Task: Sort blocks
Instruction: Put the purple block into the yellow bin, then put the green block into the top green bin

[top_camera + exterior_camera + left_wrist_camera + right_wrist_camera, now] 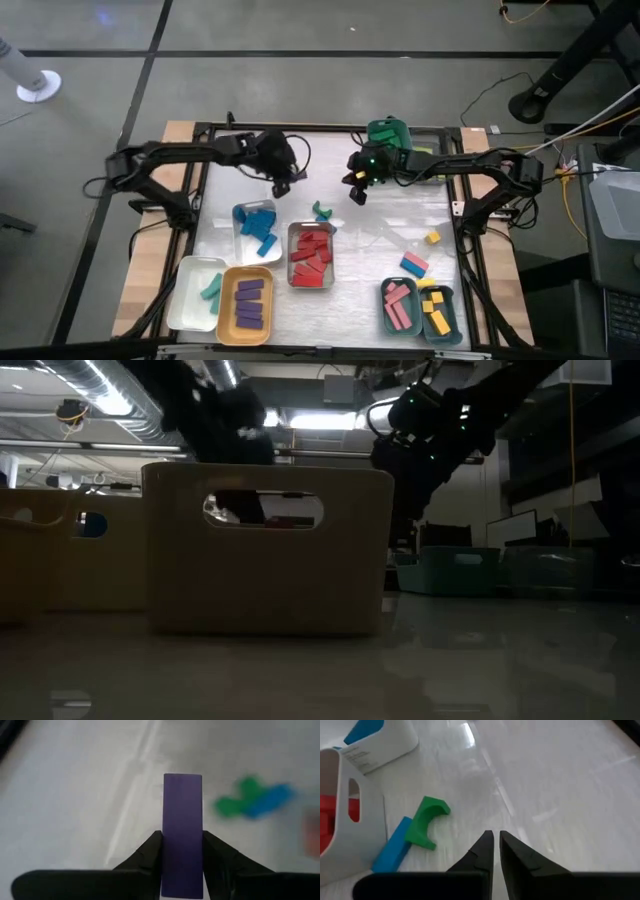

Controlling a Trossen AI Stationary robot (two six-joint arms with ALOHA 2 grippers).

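High view: we see the left end effector [283,183] over the worktop [390,225] at about eleven o'clock from the red-block tray [311,256], and the right end effector [357,192] at one o'clock from it. Sorted blocks [250,304] fill the trays along the near edge.

Low view: we make out a cream bin [268,550] and dark arms above it.

Left wrist view: we find the left end effector clamped on an upright purple block [183,832].

Right wrist view: we see closed, empty fingers [515,851] near a green arch piece [426,821] touching a blue block [392,847].
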